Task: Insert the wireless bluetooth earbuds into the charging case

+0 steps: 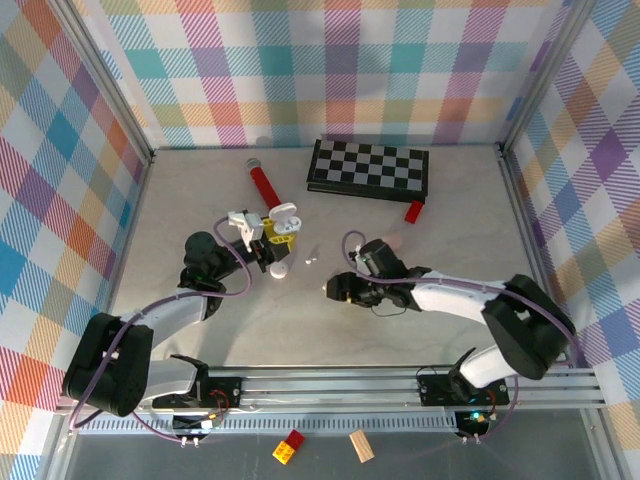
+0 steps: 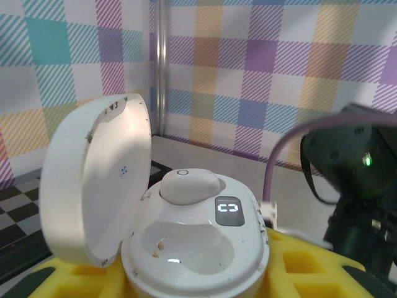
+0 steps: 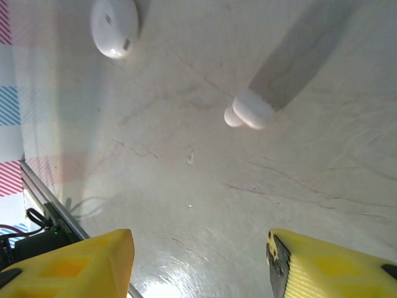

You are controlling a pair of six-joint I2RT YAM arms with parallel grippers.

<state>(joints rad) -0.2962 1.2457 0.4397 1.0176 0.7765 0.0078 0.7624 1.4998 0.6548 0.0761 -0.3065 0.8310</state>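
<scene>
My left gripper (image 1: 271,242) (image 2: 193,276) is shut on the white charging case (image 1: 285,217) (image 2: 198,242), which it holds off the table with the lid (image 2: 93,180) swung open to the left. One white earbud (image 2: 189,185) sits in the case's far socket. The near socket (image 2: 186,245) is empty, and the small display is lit. One more white earbud lies on the table, nearer my right gripper, and a larger round white object lies farther left. My right gripper (image 1: 333,290) (image 3: 201,267) hovers low over the table, open, with nothing between its yellow fingers.
A folded chessboard (image 1: 368,166) lies at the back, with a small red block (image 1: 414,211) by its right corner. A red tube (image 1: 263,185) lies behind the left gripper. Checked walls close in the table on three sides.
</scene>
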